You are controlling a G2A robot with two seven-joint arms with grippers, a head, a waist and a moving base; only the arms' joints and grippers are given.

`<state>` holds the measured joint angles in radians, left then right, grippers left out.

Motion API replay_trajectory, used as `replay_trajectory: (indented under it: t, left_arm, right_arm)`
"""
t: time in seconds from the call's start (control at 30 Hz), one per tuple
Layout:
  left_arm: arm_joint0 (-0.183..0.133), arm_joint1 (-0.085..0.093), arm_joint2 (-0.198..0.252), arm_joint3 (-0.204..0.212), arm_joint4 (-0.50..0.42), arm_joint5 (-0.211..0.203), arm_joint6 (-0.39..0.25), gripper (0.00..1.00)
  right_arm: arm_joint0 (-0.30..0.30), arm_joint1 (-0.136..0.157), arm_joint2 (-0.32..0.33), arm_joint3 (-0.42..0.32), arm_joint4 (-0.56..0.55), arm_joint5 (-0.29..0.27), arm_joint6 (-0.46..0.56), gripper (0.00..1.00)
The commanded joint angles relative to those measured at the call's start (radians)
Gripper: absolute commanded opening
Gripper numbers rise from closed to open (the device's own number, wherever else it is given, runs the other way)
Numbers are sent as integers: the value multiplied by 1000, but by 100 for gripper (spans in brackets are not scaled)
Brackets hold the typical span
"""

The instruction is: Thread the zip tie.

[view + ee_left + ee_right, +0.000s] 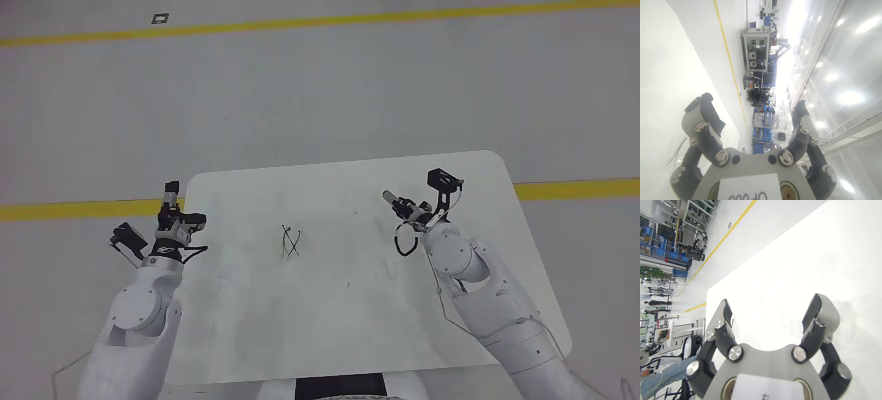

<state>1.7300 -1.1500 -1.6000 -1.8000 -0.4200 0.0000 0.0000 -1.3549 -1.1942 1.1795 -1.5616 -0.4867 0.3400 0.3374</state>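
Left gripper (753, 102) comes closest in its own wrist view, its dark-padded fingers (706, 106) spread wide apart with nothing between them; from above it sits at the table's left edge, near the far left corner. Right gripper (770, 300) is likewise spread, its ribbed pads (811, 309) bare and facing each other across a gap; it hangs over the right part of the white table (350, 330), toward the far edge. Zip ties (290, 241) lie flat near the middle of the table, between the two grippers and well apart from both; they are thin dark strips crossing one another, and how many I cannot tell; their long axes run roughly from the near edge toward the far edge, slightly slanted. Beside the left gripper's finger they show as faint thin lines on the tabletop. Yellow floor lines (300, 20) pass beyond the table.
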Motion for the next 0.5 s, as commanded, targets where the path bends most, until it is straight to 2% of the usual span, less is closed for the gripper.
replay_trajectory:
  t: [0.0, 0.27, 0.47]
  left_arm:
    - [0, 0, 0, 0, 0, 0, 0, 100]
    - [0, 0, 0, 0, 0, 0, 0, 100]
    - [0, 0, 0, 0, 0, 0, 0, 100]
  right_arm:
    - [0, 0, 0, 0, 0, 0, 0, 100]
    - [-1, 0, 12, 35, -30, 0, 8, 100]
    - [15, 6, -10, 49, -74, -38, 163, 100]
